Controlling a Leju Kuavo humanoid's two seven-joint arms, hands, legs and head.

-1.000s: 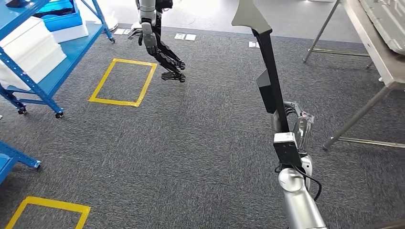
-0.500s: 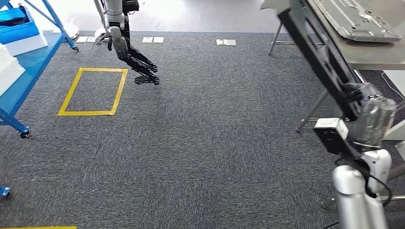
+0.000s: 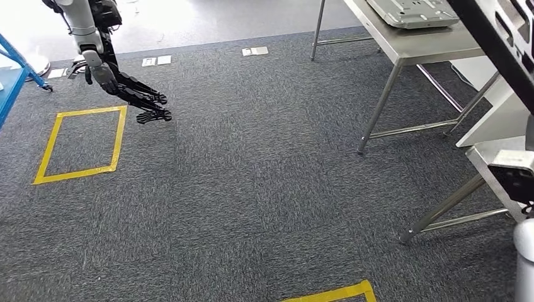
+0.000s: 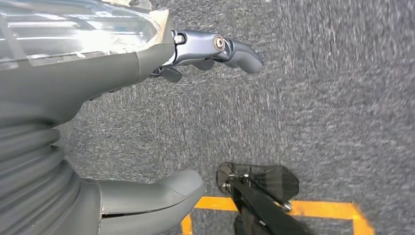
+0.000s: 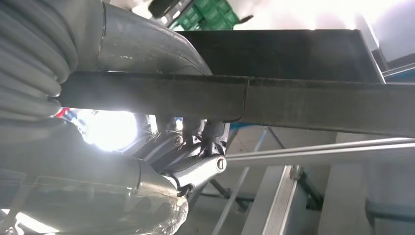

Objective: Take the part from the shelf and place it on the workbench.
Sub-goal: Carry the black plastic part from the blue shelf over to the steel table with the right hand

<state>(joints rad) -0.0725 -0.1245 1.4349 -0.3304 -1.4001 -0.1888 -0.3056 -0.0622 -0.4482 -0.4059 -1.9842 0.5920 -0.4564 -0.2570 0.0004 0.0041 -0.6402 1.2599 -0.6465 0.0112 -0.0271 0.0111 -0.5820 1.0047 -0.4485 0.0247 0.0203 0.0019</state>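
The right hand (image 5: 161,147) grips the part (image 5: 303,100), a long black bar, with the thumb pressed along one face and the darker fingers (image 5: 195,132) curled against the other; the bar runs out well past the hand. In the head view the same part (image 3: 497,47) cuts diagonally across the upper right corner, held high above the right arm. The left hand (image 4: 147,112) hangs open over the grey carpet (image 3: 252,189), thumb and fingers apart and holding nothing, with a strip of yellow floor tape (image 4: 313,209) beneath it.

Judging by the grip, the pick from the shelf is done: a sliver of the blue shelf (image 3: 9,82) sits at the far left edge, well apart from the part. What remains is the approach and the set-down. The workbench (image 3: 409,41), a steel-legged table already carrying a grey metal panel (image 3: 412,11), stands ahead and to the right, with the part hanging near its right end but not yet over a free patch of its top. A second humanoid robot (image 3: 101,56) stands far left beside a yellow taped rectangle (image 3: 82,145).
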